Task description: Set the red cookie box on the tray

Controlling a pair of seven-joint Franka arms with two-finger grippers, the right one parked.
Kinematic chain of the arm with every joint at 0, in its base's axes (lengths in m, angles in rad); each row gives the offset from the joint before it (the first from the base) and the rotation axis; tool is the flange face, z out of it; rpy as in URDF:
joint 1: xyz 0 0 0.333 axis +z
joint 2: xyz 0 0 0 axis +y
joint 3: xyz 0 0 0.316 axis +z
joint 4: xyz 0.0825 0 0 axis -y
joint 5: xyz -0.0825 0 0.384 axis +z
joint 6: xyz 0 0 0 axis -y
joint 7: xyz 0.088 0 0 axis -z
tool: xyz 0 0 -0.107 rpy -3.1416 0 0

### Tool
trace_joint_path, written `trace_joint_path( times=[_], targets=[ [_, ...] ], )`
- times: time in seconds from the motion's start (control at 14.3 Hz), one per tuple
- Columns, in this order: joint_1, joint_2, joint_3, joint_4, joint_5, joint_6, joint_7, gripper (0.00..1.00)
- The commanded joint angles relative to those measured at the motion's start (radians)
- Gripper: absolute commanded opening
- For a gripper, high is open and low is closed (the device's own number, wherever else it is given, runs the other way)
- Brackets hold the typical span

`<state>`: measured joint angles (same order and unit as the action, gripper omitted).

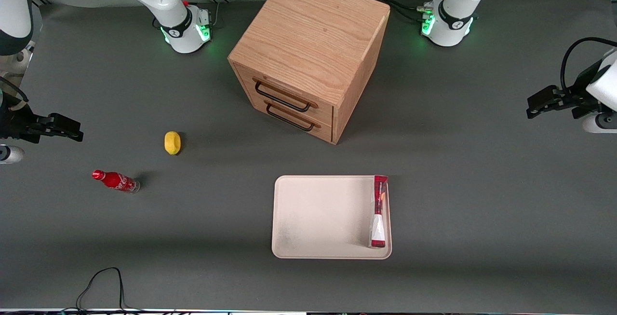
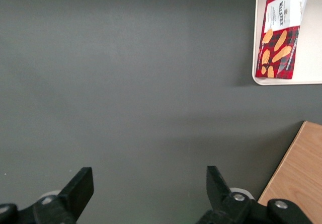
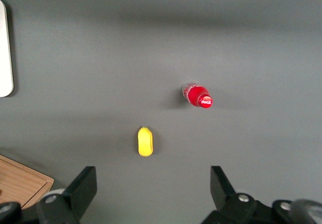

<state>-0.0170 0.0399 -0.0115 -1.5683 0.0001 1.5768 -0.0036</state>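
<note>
Claw [image 2: 150, 191] spread and empty over bare desk [image 2: 126, 83], well apart from red cookie box [image 2: 280, 32]. Box on tray [image 2: 257, 43], leaning on the rim nearest the claw. Could tip flat or slide out if tray gets bumped.

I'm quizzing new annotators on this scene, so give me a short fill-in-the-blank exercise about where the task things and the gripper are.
1. The red cookie box rests on the ____, along its rim at the working arm's end.
2. The gripper hangs over bare table with its jaws ____, holding nothing.
3. The wooden cabinet has ____ drawers, both closed.
4. The cola bottle and the yellow ____ lie toward the parked arm's end of the table.

Missing words: tray; open; two; lemon
</note>
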Motion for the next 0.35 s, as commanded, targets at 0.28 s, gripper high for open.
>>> trace_joint_path(
  times=[0.28],
  targets=[
    [-0.015,-0.009,0.013,0.010,-0.011,-0.046,0.025,1.00]
  ],
)
